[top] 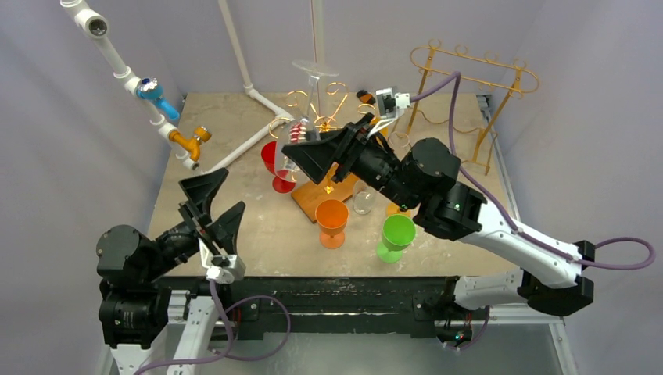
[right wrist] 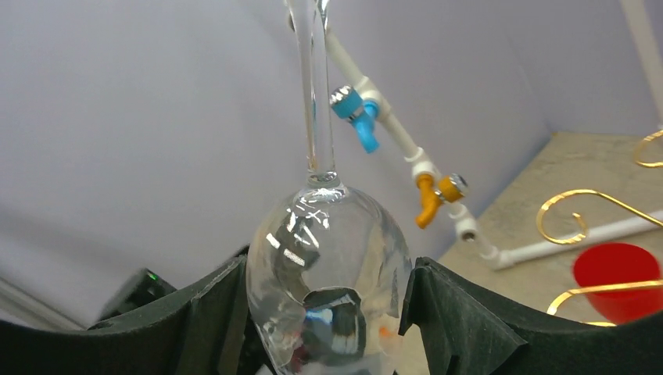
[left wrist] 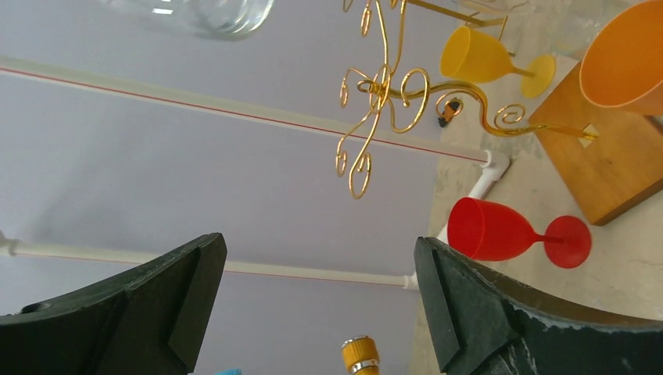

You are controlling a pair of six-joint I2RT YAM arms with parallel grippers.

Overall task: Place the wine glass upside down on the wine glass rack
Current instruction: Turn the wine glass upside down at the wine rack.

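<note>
A clear wine glass (right wrist: pixel 328 258) hangs upside down in my right gripper (right wrist: pixel 324 289), whose jaws press on both sides of its bowl; the stem points up. From above, its foot (top: pixel 315 68) stands high over the gold wire wine glass rack (top: pixel 324 109), and the right gripper (top: pixel 295 150) sits at the rack's left side. In the left wrist view the rack (left wrist: pixel 383 86) curls up on its wooden base (left wrist: pixel 610 156). My left gripper (top: pixel 213 201) is high at the front left, well away from the rack. Its jaws (left wrist: pixel 320 250) are wide open with nothing between them.
A red glass (top: pixel 275 160), an orange glass (top: pixel 331 219), a green glass (top: pixel 396 234) and a clear tumbler (top: pixel 363 197) stand around the rack's base. A second gold rack (top: pixel 469 86) is at the back right. A white pipe with blue and yellow valves (top: pixel 160 98) crosses the back left.
</note>
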